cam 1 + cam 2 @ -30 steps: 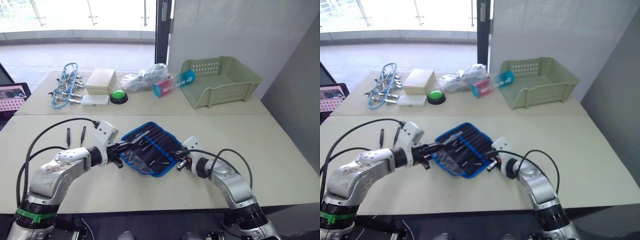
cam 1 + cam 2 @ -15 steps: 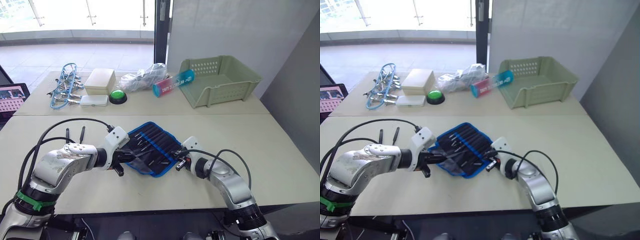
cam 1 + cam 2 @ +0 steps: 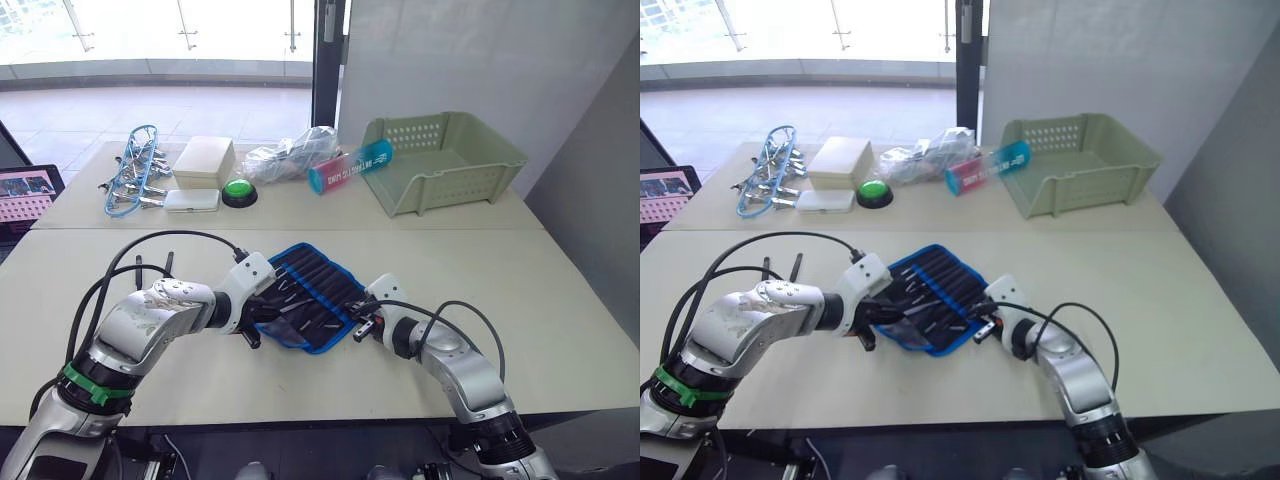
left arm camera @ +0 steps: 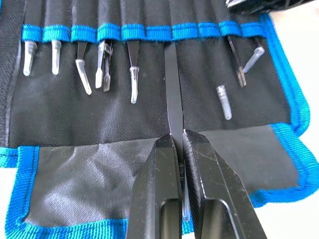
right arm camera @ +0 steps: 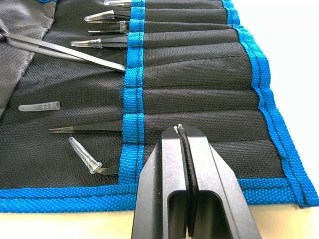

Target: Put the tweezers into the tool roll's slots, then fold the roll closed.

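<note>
Gripping slim black tweezer (image 4: 173, 84), left gripper (image 4: 179, 142) clamps its tip end; rear end sits in narrow fabric slot (image 4: 175, 17) ahead of jaws. Right gripper (image 5: 183, 130) clenched, pressing flat black blue-edged tool roll (image 5: 199, 74) near its edge.

tool roll (image 3: 310, 295) between hands, basket (image 3: 445, 160) behind

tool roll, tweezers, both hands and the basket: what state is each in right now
tool roll: unrolled flat, pockets up
held tweezers: rear end entering a slot
loose tweezers: lying on the table, outside the roll
left hand: shut on the held tweezers
right hand: shut, at the roll's edge
green basket: upright
</note>
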Controlling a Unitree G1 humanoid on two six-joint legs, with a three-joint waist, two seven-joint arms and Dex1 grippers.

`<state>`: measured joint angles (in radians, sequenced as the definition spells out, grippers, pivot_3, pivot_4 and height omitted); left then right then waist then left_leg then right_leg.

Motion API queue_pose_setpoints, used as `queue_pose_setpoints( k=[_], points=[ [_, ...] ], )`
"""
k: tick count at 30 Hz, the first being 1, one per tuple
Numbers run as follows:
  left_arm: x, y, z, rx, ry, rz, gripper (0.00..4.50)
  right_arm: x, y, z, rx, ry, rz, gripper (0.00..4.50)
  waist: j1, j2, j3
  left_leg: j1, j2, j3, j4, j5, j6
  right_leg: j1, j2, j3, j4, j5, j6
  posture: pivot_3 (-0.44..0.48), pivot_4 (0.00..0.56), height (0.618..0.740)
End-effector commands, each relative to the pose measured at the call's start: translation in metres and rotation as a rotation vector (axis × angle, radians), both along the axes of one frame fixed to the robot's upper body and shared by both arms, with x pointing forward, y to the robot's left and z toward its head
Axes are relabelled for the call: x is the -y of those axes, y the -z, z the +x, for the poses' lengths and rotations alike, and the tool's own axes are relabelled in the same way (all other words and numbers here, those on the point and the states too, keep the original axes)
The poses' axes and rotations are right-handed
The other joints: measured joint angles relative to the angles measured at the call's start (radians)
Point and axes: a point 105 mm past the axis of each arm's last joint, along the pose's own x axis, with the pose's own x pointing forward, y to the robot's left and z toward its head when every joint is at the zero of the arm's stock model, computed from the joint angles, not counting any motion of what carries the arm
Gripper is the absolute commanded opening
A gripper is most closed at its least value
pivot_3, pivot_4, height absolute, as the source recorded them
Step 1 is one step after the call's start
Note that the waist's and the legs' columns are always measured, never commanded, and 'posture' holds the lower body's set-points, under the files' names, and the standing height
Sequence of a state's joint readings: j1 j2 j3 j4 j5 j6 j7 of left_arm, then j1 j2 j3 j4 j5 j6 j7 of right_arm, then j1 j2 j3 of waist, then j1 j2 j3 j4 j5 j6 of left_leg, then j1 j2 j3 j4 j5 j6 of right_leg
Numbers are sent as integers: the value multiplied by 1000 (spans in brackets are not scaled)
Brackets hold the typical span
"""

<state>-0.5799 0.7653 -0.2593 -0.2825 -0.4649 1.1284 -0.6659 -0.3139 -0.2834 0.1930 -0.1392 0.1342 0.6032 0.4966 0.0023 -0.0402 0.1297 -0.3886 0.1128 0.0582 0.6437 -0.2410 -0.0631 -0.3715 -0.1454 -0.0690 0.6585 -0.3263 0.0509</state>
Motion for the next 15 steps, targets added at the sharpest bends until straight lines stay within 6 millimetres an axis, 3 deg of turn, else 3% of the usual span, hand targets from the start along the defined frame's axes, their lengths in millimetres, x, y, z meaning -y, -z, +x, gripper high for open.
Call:
queue_pose_setpoints(
  k=[1, 10, 15],
  points=[
    [7, -10, 8, 50, 17, 1, 8, 4, 23, -4, -94, 27, -36, 0, 1, 0, 0, 0, 0, 0, 0, 0, 0, 0, 0, 0, 0, 0, 0, 0, 150, 716],
    [31, -14, 29, 83, 31, -76, 8, 5, 23, -10, -97, 33, -34, 0, 9, 0, 0, 0, 0, 0, 1, 2, -3, 0, 0, 0, 0, 0, 0, 0, 150, 716],
    [49, -5, 41, 92, 48, -128, 8, 3, 22, -11, -100, 32, -32, 0, 10, 0, 0, -1, 0, 0, 1, 2, -4, 0, 0, 0, -1, 0, 0, 0, 150, 716]
  ],
)
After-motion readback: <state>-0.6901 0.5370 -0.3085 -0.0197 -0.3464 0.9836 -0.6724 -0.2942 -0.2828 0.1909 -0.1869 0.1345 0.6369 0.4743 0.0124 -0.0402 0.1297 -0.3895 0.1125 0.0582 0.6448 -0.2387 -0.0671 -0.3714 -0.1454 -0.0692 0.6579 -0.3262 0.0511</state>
